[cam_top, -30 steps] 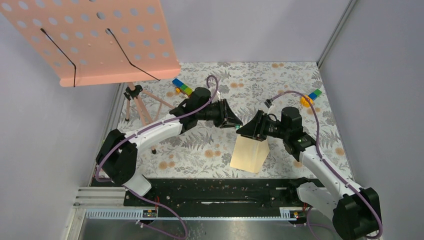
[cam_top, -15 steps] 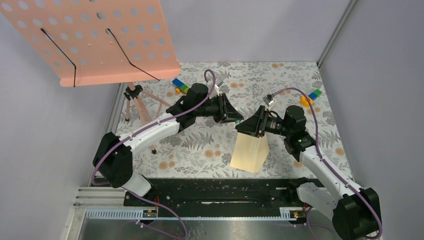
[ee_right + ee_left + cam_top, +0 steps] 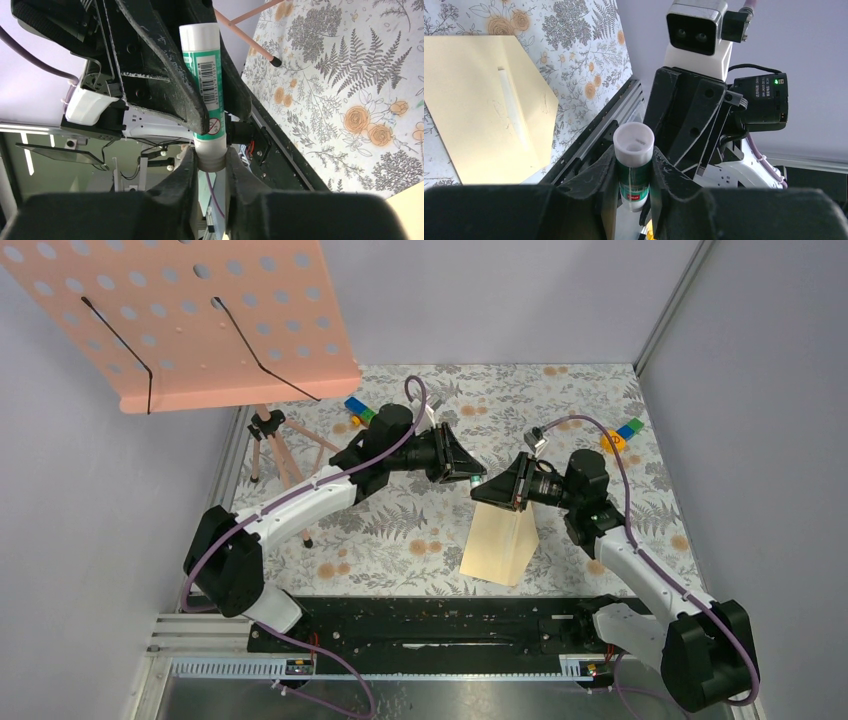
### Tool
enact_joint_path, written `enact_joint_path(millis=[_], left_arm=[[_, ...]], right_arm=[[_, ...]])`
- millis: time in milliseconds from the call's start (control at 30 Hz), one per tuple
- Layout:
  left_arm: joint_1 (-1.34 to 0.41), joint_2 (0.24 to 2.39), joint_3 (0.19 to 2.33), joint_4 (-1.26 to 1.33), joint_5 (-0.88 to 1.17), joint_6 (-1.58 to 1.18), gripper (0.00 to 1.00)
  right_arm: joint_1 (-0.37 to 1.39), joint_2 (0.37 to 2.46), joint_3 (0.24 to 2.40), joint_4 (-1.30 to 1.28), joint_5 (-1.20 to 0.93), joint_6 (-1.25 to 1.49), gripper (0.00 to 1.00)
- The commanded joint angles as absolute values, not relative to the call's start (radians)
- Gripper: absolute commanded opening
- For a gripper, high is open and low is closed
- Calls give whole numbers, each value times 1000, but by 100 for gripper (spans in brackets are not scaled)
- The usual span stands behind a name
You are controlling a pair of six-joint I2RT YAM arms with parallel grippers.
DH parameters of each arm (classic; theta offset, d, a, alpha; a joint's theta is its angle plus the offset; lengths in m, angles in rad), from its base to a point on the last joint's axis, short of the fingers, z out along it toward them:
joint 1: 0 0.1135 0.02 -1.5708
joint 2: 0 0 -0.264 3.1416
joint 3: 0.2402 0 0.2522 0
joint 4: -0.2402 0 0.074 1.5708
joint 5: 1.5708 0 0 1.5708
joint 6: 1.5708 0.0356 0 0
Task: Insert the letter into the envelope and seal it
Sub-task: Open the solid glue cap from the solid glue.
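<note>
Closing on the white end of the glue stick (image 3: pixel 204 60), the right gripper (image 3: pixel 209 160) now pinches that end between narrowly set fingers. A moment earlier its jaws stood wider around it. The left gripper (image 3: pixel 634 165) clamps the green body of the same stick, as it did in the earlier frame. Both units meet in mid-air above the middle of the table (image 3: pixel 400 540).

Judgement: the stick is braced at both ends, most likely for uncapping ahead of the sealing step.

The envelope (image 3: pixel 498 545) lies flat with its flap open at the near edge of the table, right of centre, unmoved. The letter does not show separately, and whether it is inside cannot be told.
</note>
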State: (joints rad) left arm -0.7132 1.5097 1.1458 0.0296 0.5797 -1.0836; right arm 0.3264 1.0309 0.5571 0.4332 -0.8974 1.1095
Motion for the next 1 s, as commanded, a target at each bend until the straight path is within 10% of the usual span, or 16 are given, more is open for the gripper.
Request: enact_joint_path(millis=[0,633,967], left_arm=[[-715,1479,1159,97,583,-1087,0],[-595,1539,1210,2,535,-1051,0],[-592,1507,1102,-50,548,-1035,0]], right_arm=[[327,1036,556,522,-935,1129,0],[326,843,478,126,-933,918,0],[108,935,691,-381,-529,677,0]])
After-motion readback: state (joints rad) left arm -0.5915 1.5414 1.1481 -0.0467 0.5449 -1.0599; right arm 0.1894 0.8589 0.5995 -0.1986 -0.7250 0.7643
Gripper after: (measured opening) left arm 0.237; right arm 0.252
